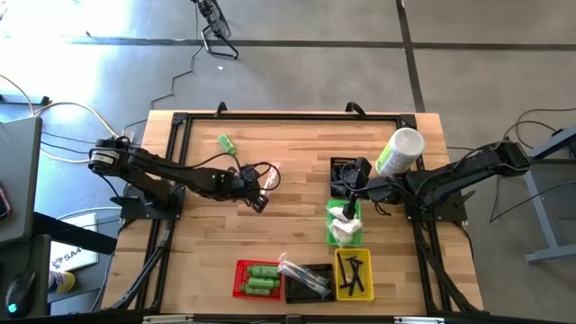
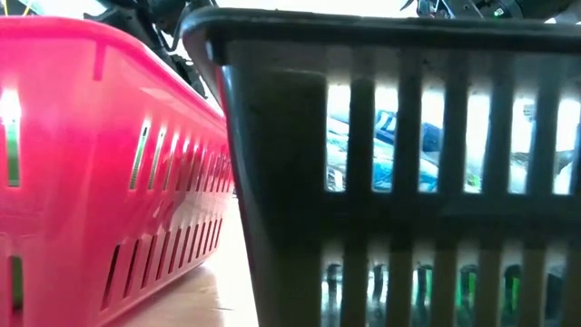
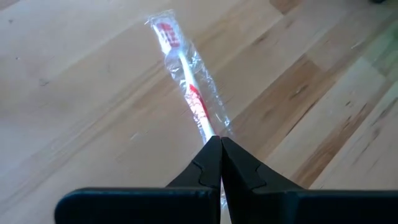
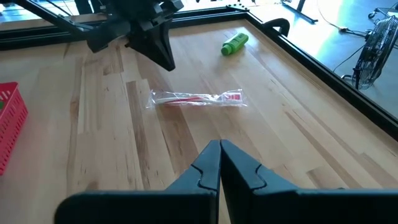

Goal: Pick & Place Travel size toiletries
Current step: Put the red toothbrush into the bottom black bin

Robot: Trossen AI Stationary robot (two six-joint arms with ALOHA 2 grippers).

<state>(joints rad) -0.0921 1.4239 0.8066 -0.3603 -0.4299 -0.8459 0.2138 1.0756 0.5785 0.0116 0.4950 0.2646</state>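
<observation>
- A clear-wrapped toothbrush [image 4: 198,98] lies flat on bare wood near the middle of the surface [image 1: 297,153], just beside the left pincer [image 1: 259,203], whose fingers are pressed together on nothing.
- A lone green bottle [image 1: 225,143] rests toward the far edge, well apart from the baskets.
- Red basket [image 1: 257,280]: green bottles. Yellow basket [image 1: 354,274]: black razors. Green basket [image 1: 345,225]: white packets. The black basket [image 1: 308,282] sits between red and yellow (contents unclear).
- The right pincer [image 1: 350,212], closed and empty, hangs over a second black basket, behind the green one, beside a white canister [image 1: 400,149].
- Open wood spans the surface's center.
</observation>
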